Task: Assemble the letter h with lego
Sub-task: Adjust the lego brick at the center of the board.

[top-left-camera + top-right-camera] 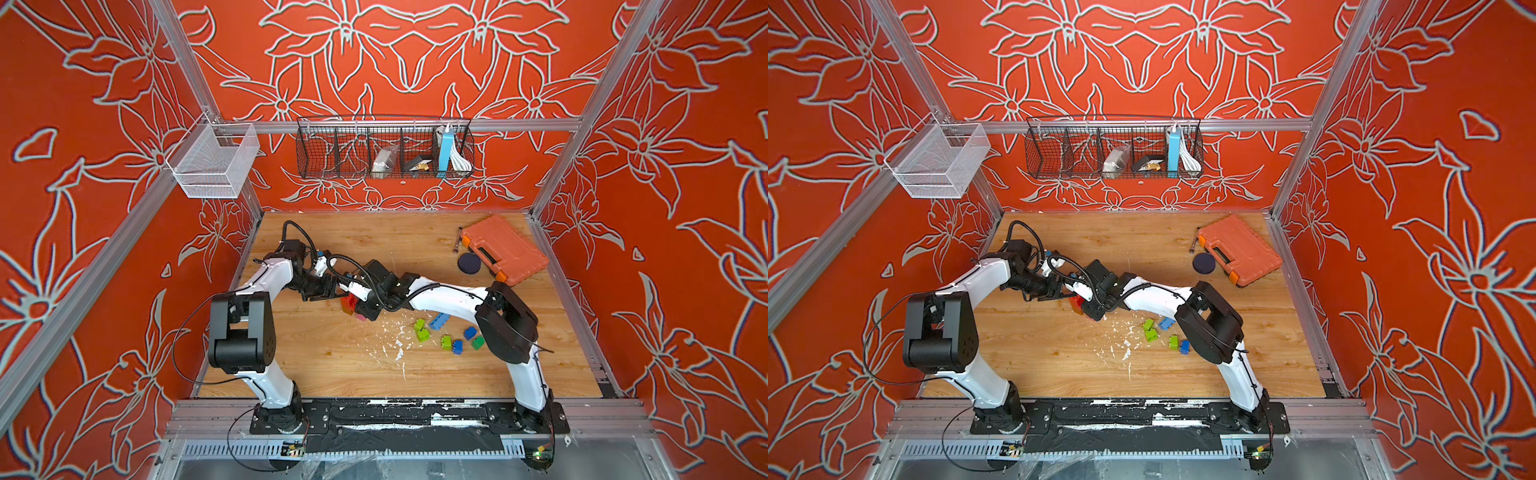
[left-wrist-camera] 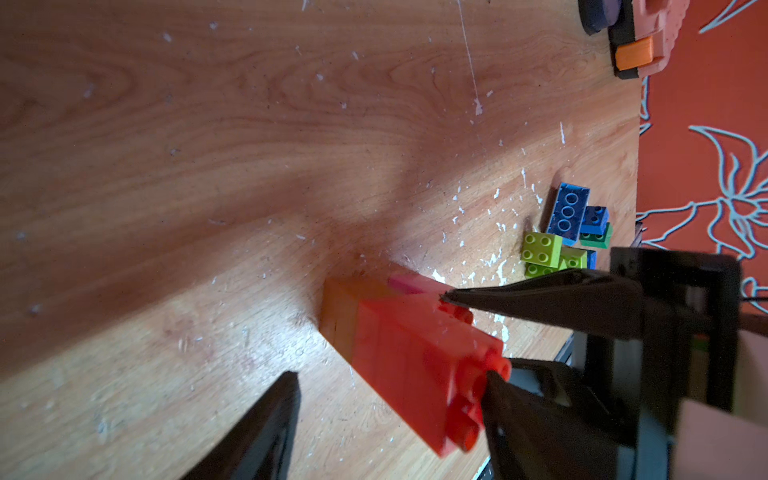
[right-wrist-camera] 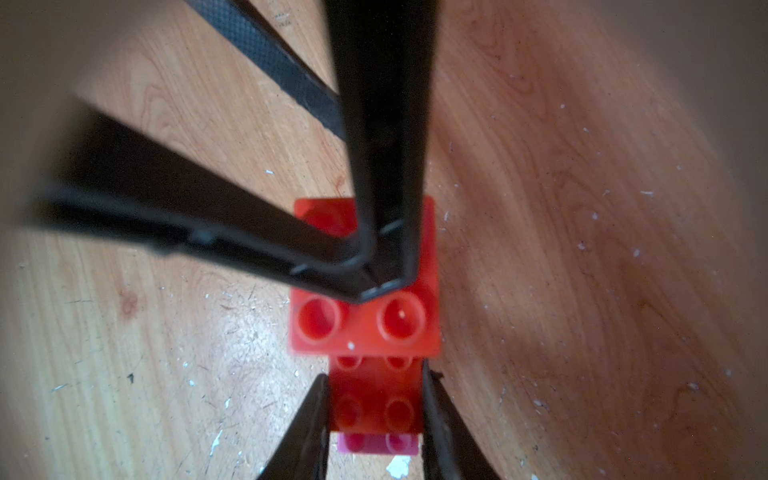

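A little lego stack [image 1: 349,303] sits near the middle of the worktop [image 1: 332,365]. Both arms reach in and meet over it, and it shows as a bit of red in both top views.

The right gripper [image 3: 375,370] has its two fingers pressed on the two sides of the lower red brick [image 3: 374,399]. It holds that brick tight. A pink brick [image 3: 374,444] peeks out just past it, and it is lower down. The top red brick [image 3: 365,328] sits higher and shows its round bumps. In the left wrist view an orange brick [image 2: 343,316] is at the bottom of the stack, against the wood.

The left gripper [image 2: 390,374] is spread wide and holds nothing. One finger [image 3: 382,166] touches the bumpy top of the top red brick. The other finger [image 2: 266,428] is off to the side, away from the stack.

More bricks lie loose between the middle and the right edge. There is a long blue brick [image 1: 439,321], a lime green brick [image 1: 423,335] and a dark green brick [image 1: 478,343], with a few more blue and lime ones close by.

An orange case [image 1: 505,249] lies by the far right corner. A dark round disc [image 1: 468,263] lies just beside it.
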Motion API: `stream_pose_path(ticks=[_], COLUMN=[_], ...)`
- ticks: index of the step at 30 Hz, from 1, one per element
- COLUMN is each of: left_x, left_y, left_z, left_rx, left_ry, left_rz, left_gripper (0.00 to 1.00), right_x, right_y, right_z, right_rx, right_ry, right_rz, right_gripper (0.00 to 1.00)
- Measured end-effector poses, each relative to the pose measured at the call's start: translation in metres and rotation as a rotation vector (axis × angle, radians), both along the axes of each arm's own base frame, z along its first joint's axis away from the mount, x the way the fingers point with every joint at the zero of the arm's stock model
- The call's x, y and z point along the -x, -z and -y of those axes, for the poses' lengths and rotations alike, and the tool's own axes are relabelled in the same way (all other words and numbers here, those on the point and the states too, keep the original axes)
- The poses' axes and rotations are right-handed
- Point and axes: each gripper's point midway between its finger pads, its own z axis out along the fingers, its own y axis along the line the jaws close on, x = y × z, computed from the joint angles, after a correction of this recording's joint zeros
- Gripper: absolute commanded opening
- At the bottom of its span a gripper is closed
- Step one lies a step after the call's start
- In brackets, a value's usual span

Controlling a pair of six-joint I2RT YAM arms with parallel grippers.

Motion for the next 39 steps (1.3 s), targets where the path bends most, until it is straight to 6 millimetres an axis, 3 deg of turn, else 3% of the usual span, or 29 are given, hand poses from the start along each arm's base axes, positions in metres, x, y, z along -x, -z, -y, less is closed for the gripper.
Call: stream_pose_path(ticks=[5, 13, 16, 24, 32, 39], left_x=[-0.001, -0.014, -0.014, -0.012, -0.008, -0.008], left_y=[-0.018, -0.082, -0.092, -0.091, -0.083, -0.082], left_z=[-0.015, -0.055, -0.064, -0.067, -0.066, -0.066], left_rx=[0.043, 0.048, 0.043, 0.044, 0.048, 0.048], left_ry=[-0.073, -0.195, -0.221, -0.231, -0.232, -0.233], left_rz=[-0.034, 0.126, 0.158, 0.153, 0.13, 0.131], left_gripper=[0.84, 0.86, 0.86, 0.86, 0.86, 0.86], right_x=[-0.001, 0.005, 0.011, 0.025, 0.015, 0.003], right_y=[-0.003, -0.007, -0.009, -0.007, -0.003, 0.003], right_z=[-0.007, -0.026, -0.035, -0.05, -0.054, -0.049], right_rx=[-0.031, -0.106, -0.129, -0.19, -0.238, -0.25], right_ry=[-0.009, -0.03, -0.035, -0.022, 0.016, 0.066], right_rz=[-0.041, -0.18, -0.256, -0.501, -0.667, -0.735], right_gripper=[0.2, 0.22, 0.23, 0.26, 0.34, 0.48])
